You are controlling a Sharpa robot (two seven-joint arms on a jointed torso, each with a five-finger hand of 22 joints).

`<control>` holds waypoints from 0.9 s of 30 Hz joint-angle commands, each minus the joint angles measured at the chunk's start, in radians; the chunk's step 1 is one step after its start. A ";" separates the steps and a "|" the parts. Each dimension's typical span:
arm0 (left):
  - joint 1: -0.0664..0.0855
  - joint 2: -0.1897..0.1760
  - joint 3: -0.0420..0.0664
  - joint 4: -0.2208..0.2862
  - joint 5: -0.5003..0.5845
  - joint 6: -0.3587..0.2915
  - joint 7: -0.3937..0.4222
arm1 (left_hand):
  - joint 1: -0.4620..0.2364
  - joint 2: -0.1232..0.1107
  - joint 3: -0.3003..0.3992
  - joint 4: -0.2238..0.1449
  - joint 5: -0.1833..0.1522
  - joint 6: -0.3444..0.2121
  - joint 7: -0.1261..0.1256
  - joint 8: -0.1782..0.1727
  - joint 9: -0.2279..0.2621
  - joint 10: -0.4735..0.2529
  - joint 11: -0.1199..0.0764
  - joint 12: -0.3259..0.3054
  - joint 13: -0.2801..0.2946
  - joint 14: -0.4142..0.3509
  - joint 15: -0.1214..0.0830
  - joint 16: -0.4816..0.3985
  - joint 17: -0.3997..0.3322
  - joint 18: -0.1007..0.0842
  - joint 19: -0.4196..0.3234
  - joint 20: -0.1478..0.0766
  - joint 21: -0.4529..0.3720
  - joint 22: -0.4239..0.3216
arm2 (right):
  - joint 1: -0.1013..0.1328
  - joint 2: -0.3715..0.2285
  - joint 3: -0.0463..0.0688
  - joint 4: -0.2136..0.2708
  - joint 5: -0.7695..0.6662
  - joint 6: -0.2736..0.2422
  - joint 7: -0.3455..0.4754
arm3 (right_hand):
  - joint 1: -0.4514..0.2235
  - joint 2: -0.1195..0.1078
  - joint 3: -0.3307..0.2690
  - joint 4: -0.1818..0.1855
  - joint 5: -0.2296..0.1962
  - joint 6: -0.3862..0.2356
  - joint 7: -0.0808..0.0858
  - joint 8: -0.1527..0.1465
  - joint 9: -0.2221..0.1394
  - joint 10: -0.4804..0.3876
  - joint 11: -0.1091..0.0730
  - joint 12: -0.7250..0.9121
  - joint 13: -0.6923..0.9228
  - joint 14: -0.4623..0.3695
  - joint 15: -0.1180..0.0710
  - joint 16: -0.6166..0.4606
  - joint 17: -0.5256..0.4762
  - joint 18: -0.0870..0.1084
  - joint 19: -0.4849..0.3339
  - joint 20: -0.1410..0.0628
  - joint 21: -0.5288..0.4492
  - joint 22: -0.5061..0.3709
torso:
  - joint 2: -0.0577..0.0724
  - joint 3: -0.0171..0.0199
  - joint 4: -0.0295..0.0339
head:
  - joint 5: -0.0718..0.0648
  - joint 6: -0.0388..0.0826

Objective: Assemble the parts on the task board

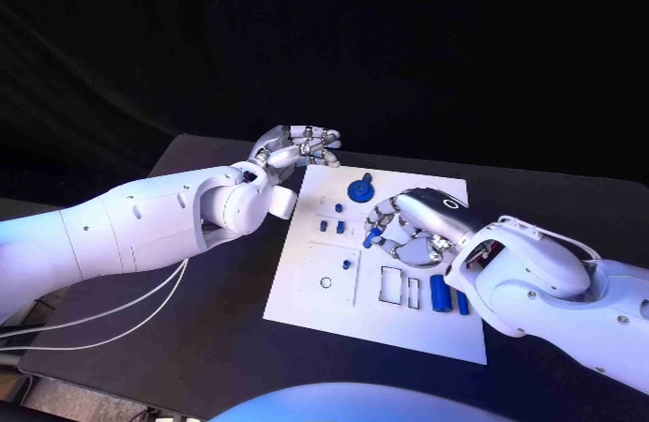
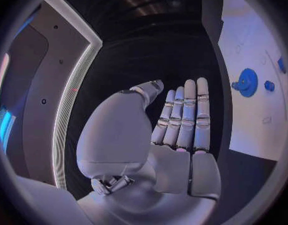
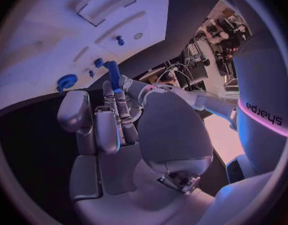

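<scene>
The white task board (image 1: 406, 333) lies in the middle of the black table. My right hand (image 1: 416, 223) hovers over the board's middle and pinches a slim blue peg (image 3: 113, 75) at its fingertips; the peg (image 1: 370, 238) points down toward the board. My left hand (image 1: 299, 146) hangs off the board's far left corner, fingers stretched out (image 2: 184, 116) and holding nothing. A round blue knob (image 1: 360, 190) (image 2: 246, 81) stands near the board's far edge, and it also shows from both wrists (image 3: 66, 81).
Three small blue pieces (image 1: 331, 225) stand left of my right hand and another (image 1: 348, 263) is nearer me. Two blue cylinders (image 1: 446, 295) lie by the board's right side next to rectangular slots (image 1: 400, 287). Bare black table (image 1: 189, 347) surrounds the board.
</scene>
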 commanded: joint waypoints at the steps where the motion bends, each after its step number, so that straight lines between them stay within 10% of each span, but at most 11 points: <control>1: 0.000 0.005 0.001 0.001 -0.004 0.005 0.008 | 0.002 0.004 -0.001 -0.003 0.000 -0.006 0.001 0.003 -0.001 -0.007 0.000 0.006 0.001 -0.003 -0.002 -0.001 -0.001 0.010 0.003 0.005 -0.004 0.000 | -0.018 0.035 0.000 0.001 0.016 -0.019 0.037 | 0.006 0.007 0.005 -0.004 0.005 0.006 0.001 0.006 0.002 0.040 -0.032 0.003 0.001 0.015 -0.006 0.005 0.001 -0.011 0.003 0.000 -0.002 0.018 | 0.000 0.0006 0.0009 | 0.001 0.000; 16: 0.000 0.011 0.001 0.004 -0.004 0.008 0.007 | 0.001 0.005 0.000 -0.003 0.000 -0.006 0.001 0.003 -0.001 -0.008 0.000 0.006 0.001 -0.003 -0.002 0.000 -0.001 0.010 0.003 0.005 -0.004 0.000 | -0.107 0.140 -0.007 -0.082 -0.017 0.002 0.063 | 0.009 0.006 0.008 -0.010 0.006 0.005 0.002 0.005 0.002 0.040 -0.031 0.001 0.001 0.015 -0.007 0.005 0.000 -0.010 0.001 -0.001 -0.007 0.016 | 0.002 -0.0005 0.0000 | 0.020 -0.011; 27: 0.000 0.012 0.001 0.005 -0.004 0.011 0.006 | 0.001 0.005 0.000 -0.003 0.000 -0.006 0.001 0.003 -0.001 -0.008 0.000 0.006 0.001 -0.003 -0.002 0.000 -0.001 0.010 0.003 0.005 -0.004 0.000 | -0.131 0.168 -0.011 -0.121 -0.039 0.007 0.062 | 0.009 0.006 0.009 -0.012 0.006 0.004 0.002 0.005 0.003 0.041 -0.031 0.000 0.001 0.015 -0.007 0.005 0.001 -0.011 0.002 -0.001 -0.005 0.017 | 0.000 -0.0004 0.0006 | 0.022 -0.018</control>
